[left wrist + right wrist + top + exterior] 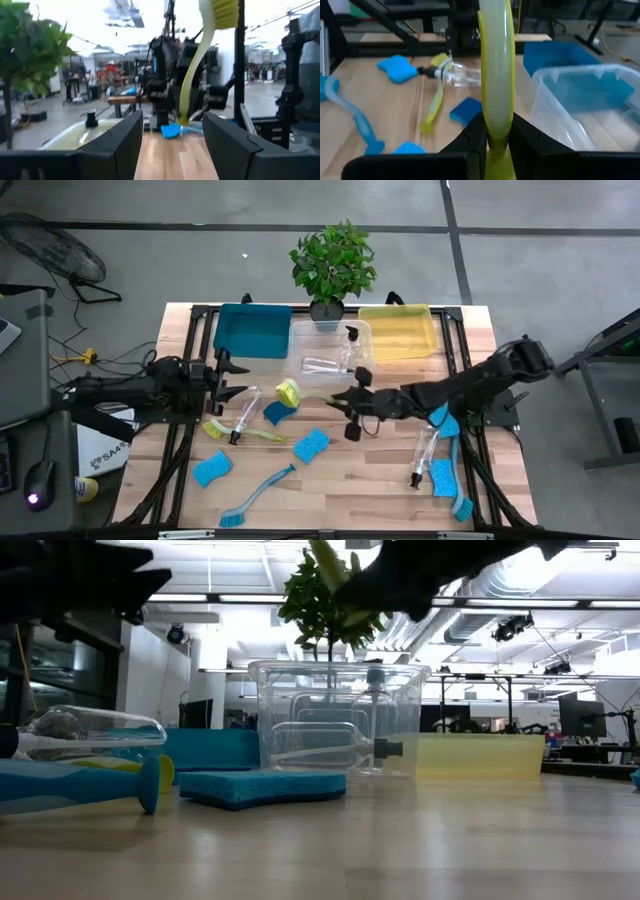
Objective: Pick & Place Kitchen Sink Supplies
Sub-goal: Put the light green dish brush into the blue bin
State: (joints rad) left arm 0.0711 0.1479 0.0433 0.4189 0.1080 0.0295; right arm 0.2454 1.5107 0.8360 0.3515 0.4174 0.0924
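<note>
High view: four dish brushes show. One yellow-green brush [300, 393] is clamped in the right gripper [350, 404] above the middle of the table [370, 490], bristle head toward the left arm. A second yellow-green brush [245, 433] lies near the left edge. A blue brush [256, 494] lies by the near edge, and another blue brush [460, 485] lies at the near right corner.

Four blue sponges are plain to see: the first [212, 469], the second [311, 445], the third [280, 412] and the fourth [442, 476]. A fifth blue piece under the right arm I cannot identify.

There are four pump bottles: one bottle [245, 414] left of centre, another [425, 452] toward the right edge, and two inside the clear bin [300, 340] at the far edge. The left gripper [226, 377] hovers over the left edge, its jaws wide and empty.

Low view: a bottle [330, 747] lies on its side in the clear bin, with a sponge [262, 786] in front.

Left wrist view: the wide-set fingers [120, 145] frame bare wood.

Right wrist view: the fingers [472, 137] pinch the yellow-green handle [496, 75].
</note>
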